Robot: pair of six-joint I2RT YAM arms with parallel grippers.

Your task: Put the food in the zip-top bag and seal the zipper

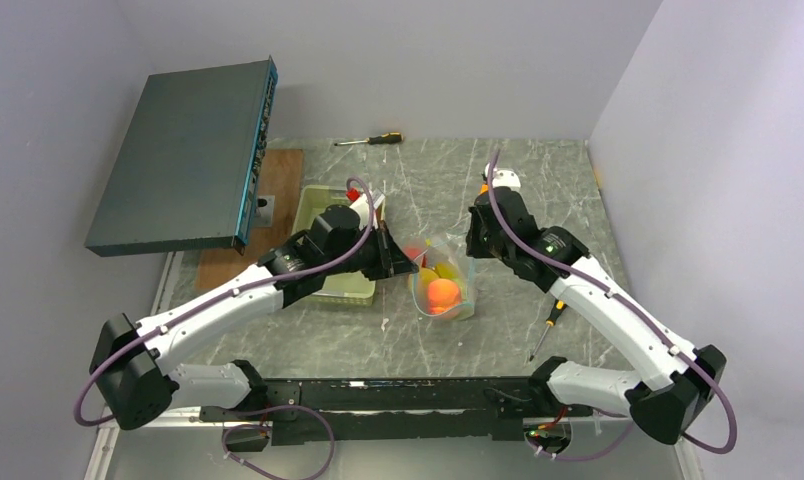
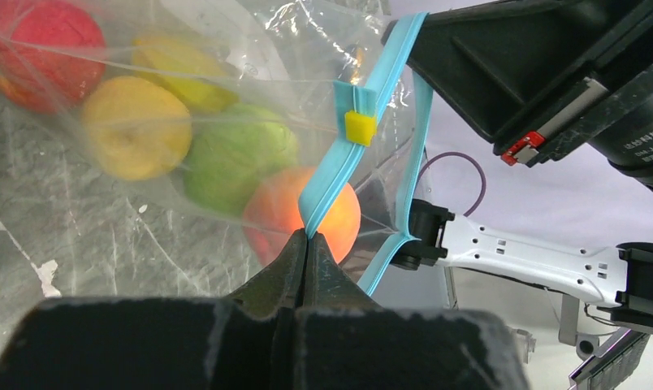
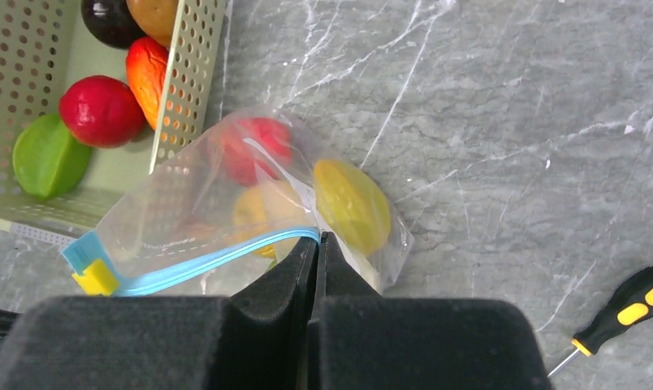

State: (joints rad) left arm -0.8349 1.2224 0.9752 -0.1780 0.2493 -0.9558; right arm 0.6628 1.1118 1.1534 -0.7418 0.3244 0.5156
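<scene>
left jaws and right jaws are each clamped tight on the teal zipper.

Pale lilac walls enclose a grey marbled table; a dark panel leans at ten o'clock.

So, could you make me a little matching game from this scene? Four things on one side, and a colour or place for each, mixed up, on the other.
Things:
1. bag
2. tray
3. slider
4. nearer screwdriver

Descriptions:
A. yellow
B. lying on the table, right of the bag
C. pale green, full of holes, fruit inside
D. clear, pinched at its blue zipper by the left gripper and right gripper

Pairs: 1-D, 2-C, 3-A, 4-B.
</scene>
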